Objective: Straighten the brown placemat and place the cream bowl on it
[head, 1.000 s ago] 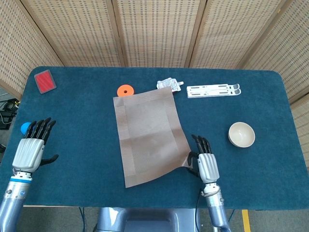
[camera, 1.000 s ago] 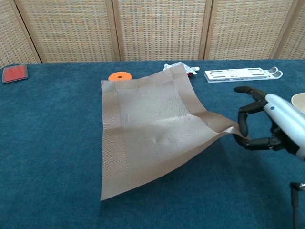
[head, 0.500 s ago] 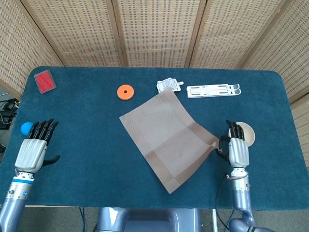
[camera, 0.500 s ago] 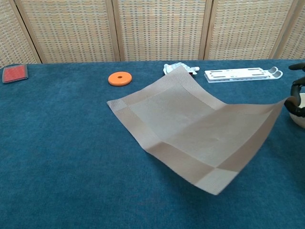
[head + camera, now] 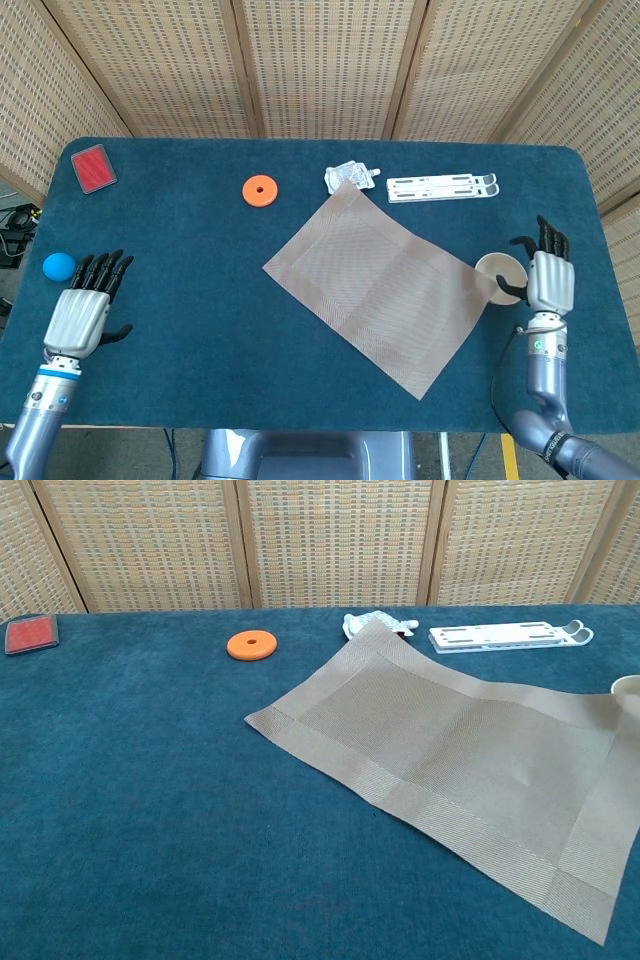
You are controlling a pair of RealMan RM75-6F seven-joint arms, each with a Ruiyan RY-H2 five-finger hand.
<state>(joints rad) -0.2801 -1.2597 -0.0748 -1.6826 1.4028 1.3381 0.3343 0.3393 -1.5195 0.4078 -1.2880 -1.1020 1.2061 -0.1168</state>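
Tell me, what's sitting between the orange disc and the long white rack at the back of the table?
A small crinkled silver packet, seen in the head view between the orange disc and the white rack; the brown placemat corner touches it.

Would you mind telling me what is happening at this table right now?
The right hand sits by the cream bowl at the brown placemat's right corner; whether it grips that corner is unclear. The placemat lies flat but skewed, one corner reaching the bowl. The left hand rests open near a blue ball.
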